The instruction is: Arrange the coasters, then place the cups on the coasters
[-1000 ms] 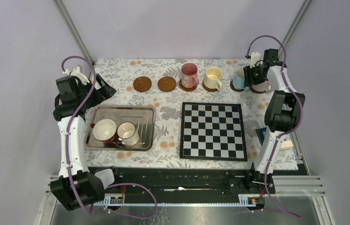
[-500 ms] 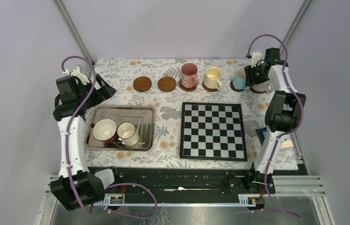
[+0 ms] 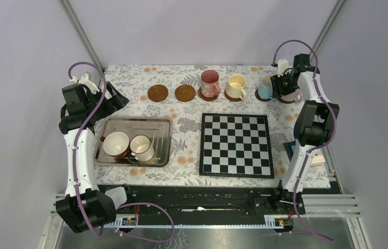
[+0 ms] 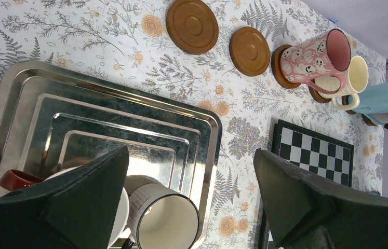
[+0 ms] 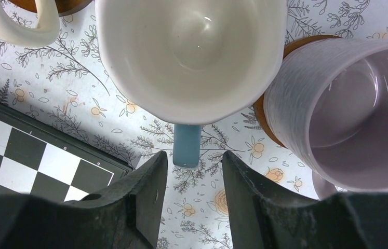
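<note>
Two bare coasters (image 3: 158, 93) (image 3: 185, 93) lie at the back. Right of them the pink cup (image 3: 210, 84), cream cup (image 3: 236, 86) and light blue cup (image 3: 265, 87) each stand on a coaster. The lilac cup (image 5: 358, 109) stands on a coaster (image 5: 263, 118) beside the blue one. My right gripper (image 5: 194, 161) (image 3: 283, 84) is open. The blue cup's handle (image 5: 187, 145) ends just between its tips, untouched. The dark-red cup (image 3: 115, 144) and white cup (image 3: 142, 148) sit in the tray (image 3: 145, 124). My left gripper (image 4: 190, 155) (image 3: 115, 99) hangs wide open and empty over the tray.
The chessboard (image 3: 236, 145) lies front right, its corner close to the right gripper. The metal tray takes up the front left. Floral cloth covers the table, and the frame posts rise at both back corners.
The right wrist has shifted slightly to the right and back at the blue cup. The cups, coasters and left arm have not moved.
</note>
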You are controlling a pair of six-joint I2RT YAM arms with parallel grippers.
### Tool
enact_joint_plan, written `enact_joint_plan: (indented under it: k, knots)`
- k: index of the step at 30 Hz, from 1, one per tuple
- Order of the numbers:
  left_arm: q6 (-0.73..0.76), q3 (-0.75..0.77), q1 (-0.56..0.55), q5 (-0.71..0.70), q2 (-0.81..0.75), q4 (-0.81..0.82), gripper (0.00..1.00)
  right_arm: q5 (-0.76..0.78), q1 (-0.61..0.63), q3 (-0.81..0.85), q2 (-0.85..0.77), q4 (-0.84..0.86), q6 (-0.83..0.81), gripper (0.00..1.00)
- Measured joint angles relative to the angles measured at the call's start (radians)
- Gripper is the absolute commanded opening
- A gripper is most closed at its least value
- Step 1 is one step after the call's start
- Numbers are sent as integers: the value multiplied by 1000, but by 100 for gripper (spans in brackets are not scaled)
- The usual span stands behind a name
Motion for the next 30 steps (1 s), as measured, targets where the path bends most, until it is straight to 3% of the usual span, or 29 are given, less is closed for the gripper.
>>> enact_joint_plan:
  k: [12,17,21,30]
  knots:
    - [0,0,0,0,-2,0,99,47,0,39,20,-8,3,47]
    - [2,0,0,0,-2,0,99,39,-1,43,20,-27,-3,56]
    - [21,0,0,4,-2,-5,99,-18,-1,45,18,-68,-12,71]
    - [182,62,1,49,79,-102,99,-156,-1,74,-92,-164,-10,81]
